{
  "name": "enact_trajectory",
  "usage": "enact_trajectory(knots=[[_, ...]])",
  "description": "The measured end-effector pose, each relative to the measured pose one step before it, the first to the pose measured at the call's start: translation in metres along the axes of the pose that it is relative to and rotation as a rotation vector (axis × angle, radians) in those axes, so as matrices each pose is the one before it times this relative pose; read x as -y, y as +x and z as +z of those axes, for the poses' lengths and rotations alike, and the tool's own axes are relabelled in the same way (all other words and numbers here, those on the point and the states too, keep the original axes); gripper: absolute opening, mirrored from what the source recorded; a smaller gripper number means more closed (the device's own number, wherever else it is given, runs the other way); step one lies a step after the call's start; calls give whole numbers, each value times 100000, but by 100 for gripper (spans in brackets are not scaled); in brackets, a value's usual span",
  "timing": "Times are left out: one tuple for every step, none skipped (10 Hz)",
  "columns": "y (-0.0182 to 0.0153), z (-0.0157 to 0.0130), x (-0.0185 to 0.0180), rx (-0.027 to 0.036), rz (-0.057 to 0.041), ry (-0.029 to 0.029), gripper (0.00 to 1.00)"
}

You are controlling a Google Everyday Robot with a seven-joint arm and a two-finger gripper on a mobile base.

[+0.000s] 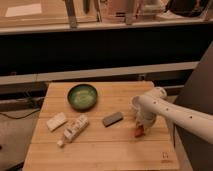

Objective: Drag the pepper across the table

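Observation:
The pepper [138,132], small and orange-red, lies on the right part of the light wooden table [100,150], mostly covered by my gripper. My gripper [141,126] comes in from the right on a white arm [175,115] and points down onto the pepper, touching or just above it. Only the pepper's lower end shows under the gripper.
A green bowl [82,96] sits at the back middle. A dark grey block [113,119] lies left of the gripper. A white bottle [74,129] and a pale block [56,121] lie at the left. A small dark mark [164,155] is near the front right corner.

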Motion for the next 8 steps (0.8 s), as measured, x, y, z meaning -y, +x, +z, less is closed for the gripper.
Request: enact_trajectory(knots=[[-13, -3, -19, 24, -323, -137, 2], [-84, 39, -47, 11, -234, -185, 2], [-14, -104, 54, -131, -153, -13, 2], [-36, 3, 65, 22, -420, -291, 2], [-54, 19, -8, 116, -181, -51, 2], [-99, 52, -64, 14, -309, -268, 2], [-99, -81, 39, -130, -348, -70, 2], [-25, -28, 51, 28, -355, -101, 2]])
